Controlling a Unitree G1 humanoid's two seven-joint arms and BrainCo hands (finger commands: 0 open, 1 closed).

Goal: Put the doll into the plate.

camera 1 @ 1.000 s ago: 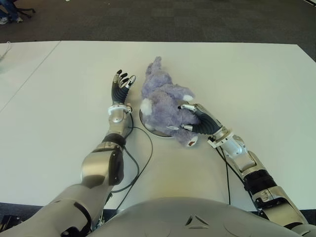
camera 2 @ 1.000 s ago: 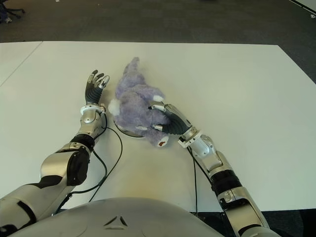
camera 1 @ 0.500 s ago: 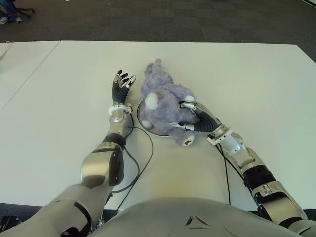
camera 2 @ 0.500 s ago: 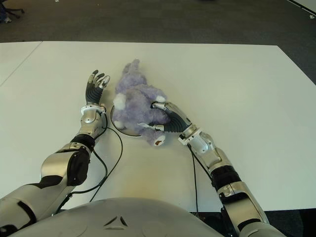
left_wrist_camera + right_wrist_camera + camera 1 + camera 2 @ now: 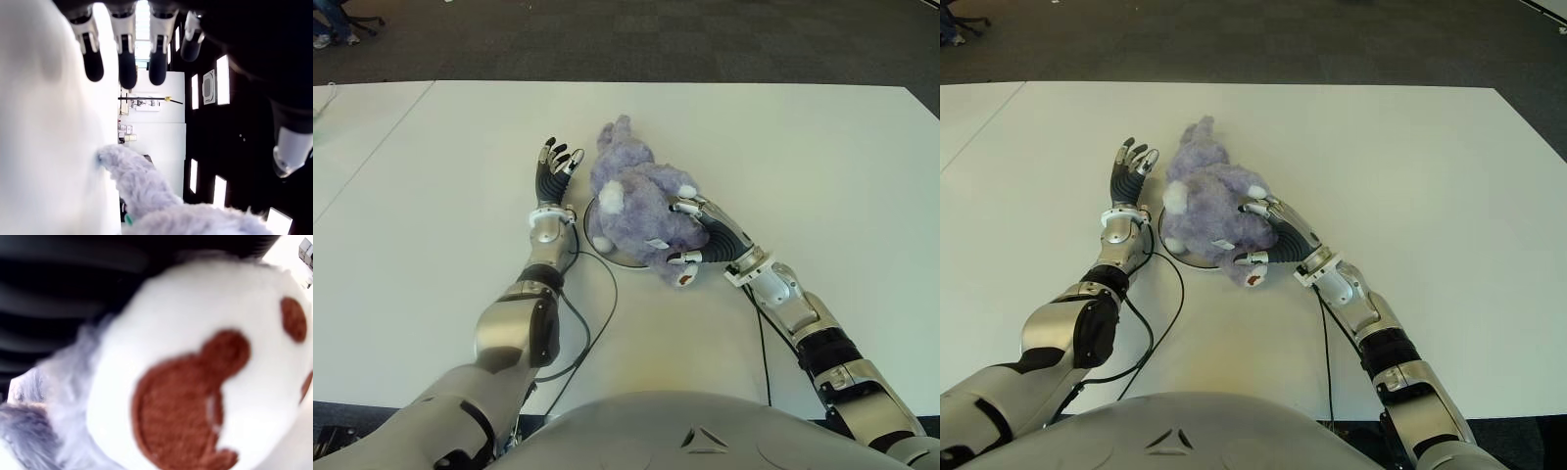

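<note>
A purple plush doll [image 5: 631, 196] with purple ears lies over a small round plate [image 5: 615, 259] in the middle of the white table [image 5: 822, 166], covering most of it. My right hand [image 5: 697, 233] is at the doll's right side, fingers and thumb open against its body. The right wrist view is filled by the doll's white foot [image 5: 205, 382] with a brown paw print. My left hand [image 5: 554, 166] shows just left of the doll, palm facing the doll, fingers spread, holding nothing. In its wrist view the fingers [image 5: 122, 54] are relaxed and a purple limb of the doll [image 5: 137, 181] shows beyond them.
A black cable [image 5: 599, 308] loops over the table from my left wrist, near the plate's front rim. Another cable [image 5: 762, 338] runs along my right forearm. Dark carpet [image 5: 636, 39] lies beyond the table's far edge.
My right hand has opened its fingers, and the doll lies about where it was over the plate. The left hand has stayed still.
</note>
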